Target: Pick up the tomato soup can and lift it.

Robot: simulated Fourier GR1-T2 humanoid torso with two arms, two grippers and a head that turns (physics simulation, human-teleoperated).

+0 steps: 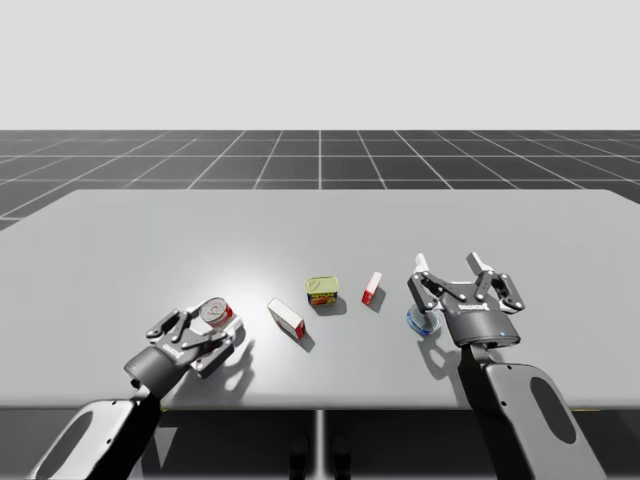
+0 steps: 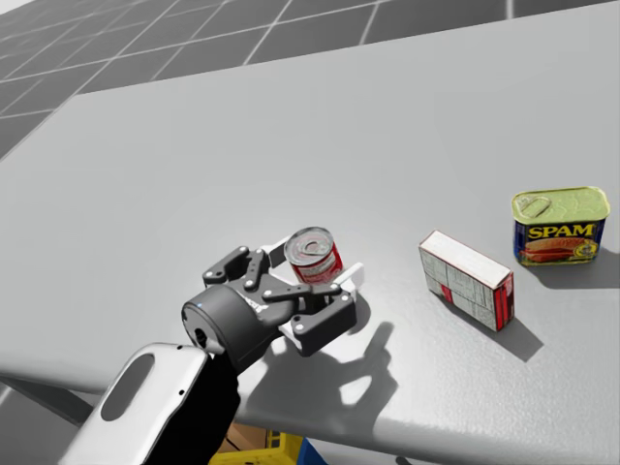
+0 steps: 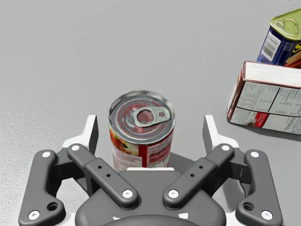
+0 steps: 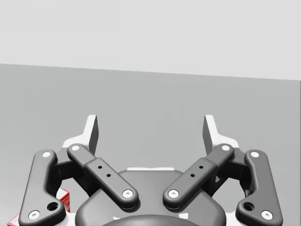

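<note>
The tomato soup can (image 3: 141, 127), red and white with a silver pull-tab lid, stands upright on the grey table (image 1: 120, 260) at the front left. My left gripper (image 3: 150, 127) is open around it, one white finger on each side with a small gap to the can's wall. The high view shows the can (image 1: 216, 311) inside my left gripper (image 1: 215, 322), and the head view shows the can (image 2: 314, 254) between the same fingers of my left gripper (image 2: 318, 263). My right gripper (image 1: 449, 263) stands open at the front right, holding nothing; in its wrist view my right gripper (image 4: 150, 129) points over bare table.
A red and white box (image 1: 286, 318) lies just right of the can. Beyond it stand a blue rectangular tin with a yellow-green lid (image 1: 322, 291) and a small red box (image 1: 372, 288). A small bluish object (image 1: 422, 322) sits under my right hand.
</note>
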